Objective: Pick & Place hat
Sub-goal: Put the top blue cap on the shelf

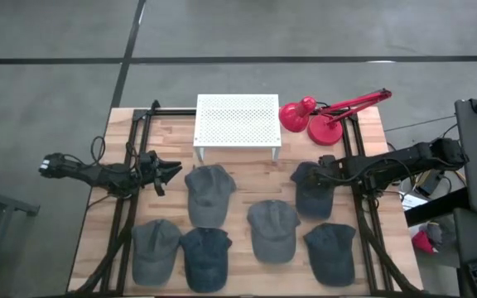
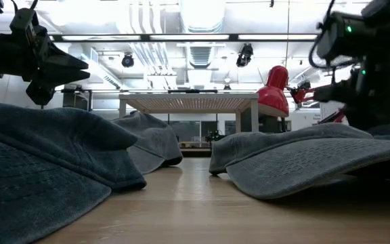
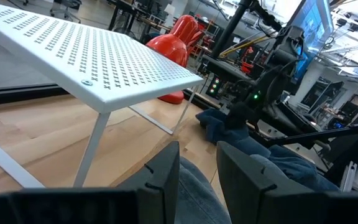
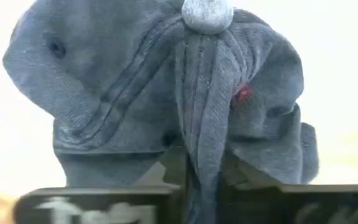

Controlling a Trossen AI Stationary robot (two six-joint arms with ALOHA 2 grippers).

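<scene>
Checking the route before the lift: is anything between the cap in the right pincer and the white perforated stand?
Nothing visible. The right pincer grips the cap; bare table lies between it and the white stand. The red lamp sits beside that line.

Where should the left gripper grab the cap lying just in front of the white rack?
Pinch the crown fabric of the cap from above, on its left side nearest the left gripper. The crown is soft and domed, so it bunches into a fold; the flat brim offers less to hold.

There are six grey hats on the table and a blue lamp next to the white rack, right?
Almost. The lamp is red, not blue; the high view shows it beside the white rack. There are six grey hats on the table, and the right gripper is pinching one hat.
</scene>
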